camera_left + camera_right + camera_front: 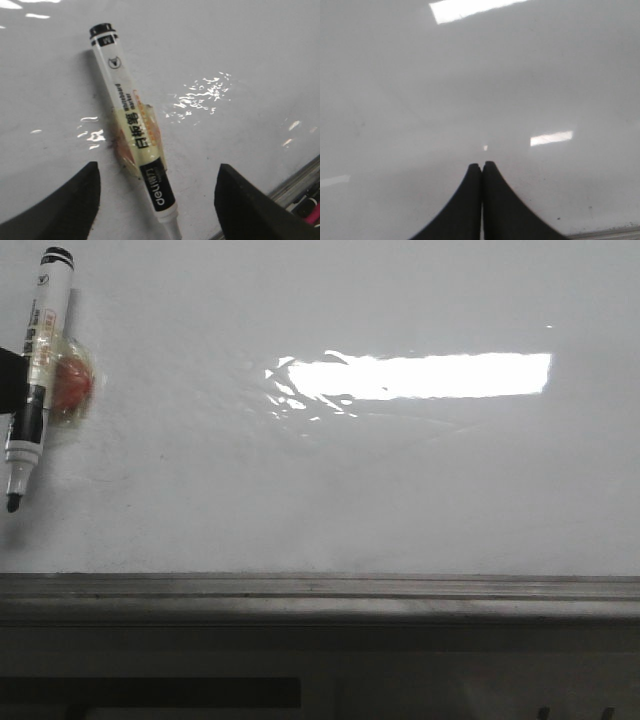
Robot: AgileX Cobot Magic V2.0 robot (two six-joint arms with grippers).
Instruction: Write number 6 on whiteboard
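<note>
On the whiteboard (330, 500), near its left edge in the front view, a white-and-black marker (38, 370) lies with its uncapped tip toward the grey rail (320, 587); a clear taped pad with a red patch (70, 385) is fixed at mid-barrel. No drawn 6 is visible. The left gripper (157, 200) is spread wide, its fingers either side of the marker, not touching it. The right gripper (481, 167) has its fingers pressed together over bare board.
</note>
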